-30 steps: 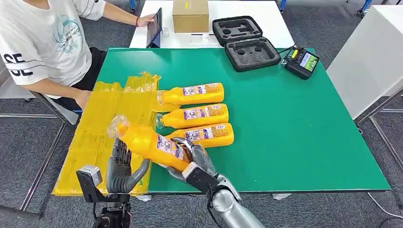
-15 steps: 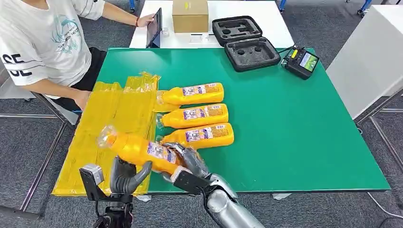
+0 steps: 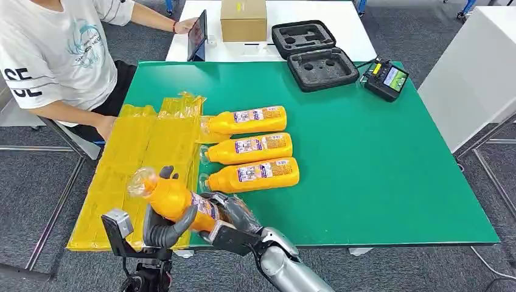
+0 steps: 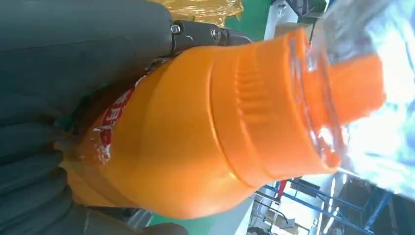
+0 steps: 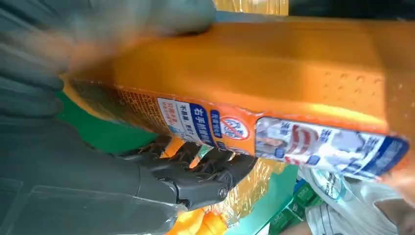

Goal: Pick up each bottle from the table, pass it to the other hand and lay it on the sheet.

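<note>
One orange bottle (image 3: pixel 176 199) — clear cap, labelled — gripped by both hands

Both robot hands, left robot hand (image 3: pixel 163 224) and right robot hand (image 3: pixel 230 214), grip one bottle (image 3: pixel 176 199).

An orange bottle (image 3: pixel 173 199) with a clear cap and a blue-and-white label is held in the air above the bench's near edge, tilted, cap end up and to the left — over the near part of the sheet (image 3: pixel 131 176). The left hand (image 3: pixel 163 224) and the right hand (image 3: pixel 226 214) both grip its body. The sheet is crinkled yellow plastic, spread flat along the left side of the green bench (image 3: pixel 365 164). Three more orange bottles (image 3: pixel 248 147) lie on their sides in a row — parallel, caps pointing toward the sheet's right edge, labels facing up.
</note>
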You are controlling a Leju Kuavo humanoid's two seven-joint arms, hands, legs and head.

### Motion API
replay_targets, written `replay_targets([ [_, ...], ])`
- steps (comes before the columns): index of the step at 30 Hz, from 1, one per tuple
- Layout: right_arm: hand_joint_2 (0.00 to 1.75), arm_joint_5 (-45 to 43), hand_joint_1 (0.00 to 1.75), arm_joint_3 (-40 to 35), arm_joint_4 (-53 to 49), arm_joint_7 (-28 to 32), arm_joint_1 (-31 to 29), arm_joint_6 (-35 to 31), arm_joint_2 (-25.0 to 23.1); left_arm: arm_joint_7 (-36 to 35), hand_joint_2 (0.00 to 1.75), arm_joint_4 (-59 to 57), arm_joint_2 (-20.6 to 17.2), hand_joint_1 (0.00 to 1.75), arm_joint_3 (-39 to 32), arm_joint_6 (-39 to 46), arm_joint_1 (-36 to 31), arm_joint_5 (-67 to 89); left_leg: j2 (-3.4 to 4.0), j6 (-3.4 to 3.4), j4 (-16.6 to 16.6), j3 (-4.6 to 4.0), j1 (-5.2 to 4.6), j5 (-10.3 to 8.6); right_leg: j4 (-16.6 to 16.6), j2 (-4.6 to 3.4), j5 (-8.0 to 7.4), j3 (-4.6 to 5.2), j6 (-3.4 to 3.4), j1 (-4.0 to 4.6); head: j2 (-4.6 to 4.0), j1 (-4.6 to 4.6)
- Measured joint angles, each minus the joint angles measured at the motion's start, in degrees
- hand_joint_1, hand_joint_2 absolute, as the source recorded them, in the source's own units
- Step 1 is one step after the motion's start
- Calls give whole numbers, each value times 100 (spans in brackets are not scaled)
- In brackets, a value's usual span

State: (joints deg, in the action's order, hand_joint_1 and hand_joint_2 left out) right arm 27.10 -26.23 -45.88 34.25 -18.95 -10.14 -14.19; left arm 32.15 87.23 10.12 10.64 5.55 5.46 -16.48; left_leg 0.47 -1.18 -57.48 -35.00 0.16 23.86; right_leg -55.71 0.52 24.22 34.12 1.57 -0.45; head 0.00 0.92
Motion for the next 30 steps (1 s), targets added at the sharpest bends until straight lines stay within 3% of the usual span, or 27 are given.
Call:
replay_targets([
  [1, 175, 0, 175, -13, 17, -15, -16, 2, -11, -9, 175, 0, -2, 138, 0, 0, -16, 0, 0, 0, 0, 0, 0, 0, 0, 0, 0, 0, 0, 0, 0, 0],
  [2, 175, 0, 175, -17, 33, -28, -37, 0, -20, -20, 175, -7, -4, 173, -2, 2, -44, 0, 0, 0, 0, 0, 0, 0, 0, 0, 0, 0, 0, 0, 0, 0],
  [21, 175, -66, 175, -39, 94, -37, -104, -4, -61, 26, 175, -26, -2, 175, -39, 273, -161, 349, 0, 0, 0, -1, 0, 0, 0, 0, 0, 1, 0, 0, 0, 0],
  [22, 175, -72, 145, -41, 94, -35, -103, -4, -61, 31, 175, -26, -2, 175, -39, 295, -161, 376, 0, 0, 0, 0, 0, 0, 0, 0, 0, 1, 0, 0, 0, 0],
  [23, 175, -79, 0, -41, 94, -35, -100, -9, -61, 33, 175, -28, -2, 175, -40, 324, -161, 411, 0, 0, 0, 0, 0, 0, 0, 0, 0, 0, 0, 0, 0, 0],
  [25, 175, -92, 0, -39, 87, -28, -86, -33, -61, 33, 175, -28, -4, 175, -42, 339, -159, 435, 0, 0, 0, -1, 0, 0, 0, 0, 0, 0, 0, 0, 0, 0],
  [26, 0, -92, 0, -39, 72, -15, -71, -94, -61, 35, 175, -31, -4, 175, -52, 352, -159, 454, 0, 0, 0, -1, 0, 0, 0, 0, 0, 0, 0, 0, 0, 0],
  [30, 0, 26, 0, -39, -171, 158, 55, -580, -59, 55, 175, -31, -15, 175, -125, 455, -139, 546, 0, 0, 0, -3, 0, 0, 0, 0, 0, 1, 0, 0, 0, 0],
])
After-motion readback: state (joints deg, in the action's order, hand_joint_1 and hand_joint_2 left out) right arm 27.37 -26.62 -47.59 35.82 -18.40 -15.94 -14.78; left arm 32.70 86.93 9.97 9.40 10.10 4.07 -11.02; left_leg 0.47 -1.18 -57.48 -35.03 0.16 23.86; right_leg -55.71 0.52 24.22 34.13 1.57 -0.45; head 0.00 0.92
